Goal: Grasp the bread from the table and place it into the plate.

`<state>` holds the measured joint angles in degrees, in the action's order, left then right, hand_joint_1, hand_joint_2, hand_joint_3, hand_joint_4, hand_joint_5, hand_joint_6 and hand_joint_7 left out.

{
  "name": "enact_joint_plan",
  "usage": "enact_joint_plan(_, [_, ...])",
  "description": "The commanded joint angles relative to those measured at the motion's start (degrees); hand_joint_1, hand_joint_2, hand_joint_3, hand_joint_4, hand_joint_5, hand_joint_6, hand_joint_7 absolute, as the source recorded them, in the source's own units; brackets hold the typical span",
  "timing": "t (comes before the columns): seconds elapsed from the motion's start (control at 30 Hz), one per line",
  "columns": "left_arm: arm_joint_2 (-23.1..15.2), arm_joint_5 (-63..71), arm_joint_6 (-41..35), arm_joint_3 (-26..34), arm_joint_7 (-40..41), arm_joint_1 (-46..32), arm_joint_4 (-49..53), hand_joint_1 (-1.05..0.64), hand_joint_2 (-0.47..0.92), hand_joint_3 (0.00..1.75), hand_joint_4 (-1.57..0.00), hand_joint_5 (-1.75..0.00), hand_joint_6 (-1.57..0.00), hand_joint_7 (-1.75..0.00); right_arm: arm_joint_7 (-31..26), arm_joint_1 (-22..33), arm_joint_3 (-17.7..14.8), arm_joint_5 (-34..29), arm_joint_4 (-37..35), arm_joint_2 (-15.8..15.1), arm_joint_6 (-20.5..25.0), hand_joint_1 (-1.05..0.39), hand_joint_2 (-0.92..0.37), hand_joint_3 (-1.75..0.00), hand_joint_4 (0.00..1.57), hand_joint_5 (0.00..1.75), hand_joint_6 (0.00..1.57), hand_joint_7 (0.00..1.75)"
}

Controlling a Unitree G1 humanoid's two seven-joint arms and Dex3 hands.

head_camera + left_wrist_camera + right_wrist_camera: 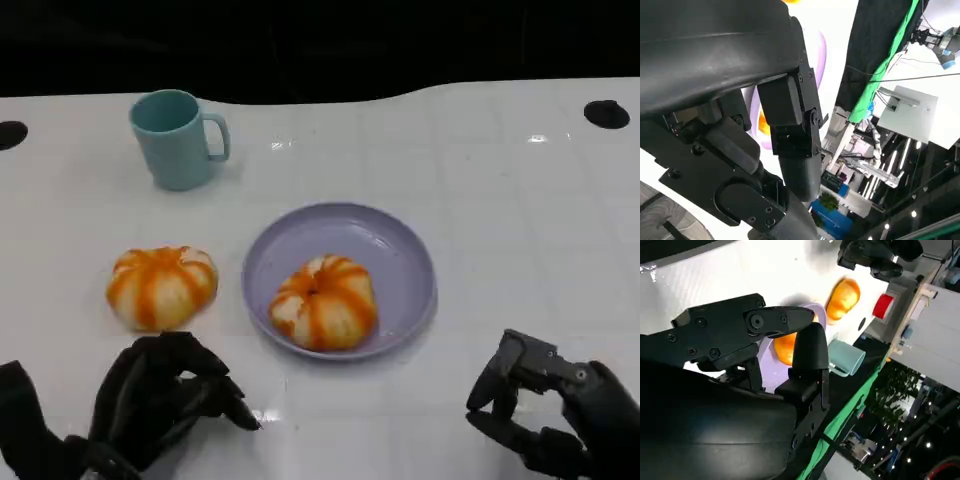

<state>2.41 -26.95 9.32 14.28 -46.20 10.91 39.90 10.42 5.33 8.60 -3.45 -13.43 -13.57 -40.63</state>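
Resting low at the near left of the white table [480, 200], left hand [165, 395] with fingers curled inward, holding nothing, just short of the bread beside the plate and not touching it. Hovering at the near right, right hand [545, 405] with fingers bent and parted, also holding nothing, well apart from the plate. Sitting inside the lavender plate [395, 250], toward its near-left rim, one round orange-striped bread [325, 302], top dimple facing up; no clear long axis, being nearly circular. Lying on the bare table just left of the plate, a second bread [160, 286] of the same kind, also dimple up, close to the left hand's fingertips. Standing upright at the far left, teal mug [175, 138], handle turned to the right. Showing in the right wrist view past black fingers [810, 347]: plate, both breads and the mug.
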Motion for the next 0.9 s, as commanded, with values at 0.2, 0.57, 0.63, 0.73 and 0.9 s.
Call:
enact_joint_plan(0.2, [-1.4,0.42,0.85,0.17,-0.25,0.64,0.97,-1.05,0.6,0.0,-1.57,-0.57,-1.57,-0.34,1.93,-1.64,-1.72,2.62,-2.92,1.46,-1.1,-0.45,-0.92,-0.31,0.64,1.75,0.5,1.56])
enact_joint_plan(0.57, [-1.57,0.17,1.06,0.31,-0.76,0.92,1.72,-1.05,0.61,0.0,-1.57,-0.56,-1.57,-0.32,4.38,-1.3,-2.16,4.32,-3.07,2.34,-0.99,-0.45,-0.92,-0.31,0.62,1.75,0.5,1.57])
enact_joint_plan(0.63, [-1.61,0.29,1.15,0.27,-0.69,0.96,1.81,-1.05,0.61,0.0,-1.57,-0.56,-1.57,-0.32,4.54,-1.25,-2.27,4.28,-3.11,2.41,-1.05,-0.46,-0.92,-0.3,0.62,1.75,0.5,1.57])
enact_joint_plan(0.73, [-1.6,0.24,0.87,0.31,-0.43,0.94,1.77,-1.05,0.61,0.0,-1.57,-0.56,-1.57,-0.33,4.69,-1.11,-2.39,4.22,-2.9,2.46,-0.96,-0.46,-0.92,-0.3,0.61,1.75,0.5,1.56])
enact_joint_plan(0.9, [-1.61,-0.11,0.39,0.45,-0.61,0.91,1.71,-1.05,0.6,0.0,-1.57,-0.56,-1.57,-0.33,4.74,-1.15,-2.57,4.04,-3.18,2.46,-1.48,-0.45,-0.92,-0.31,0.62,1.75,0.5,1.56])
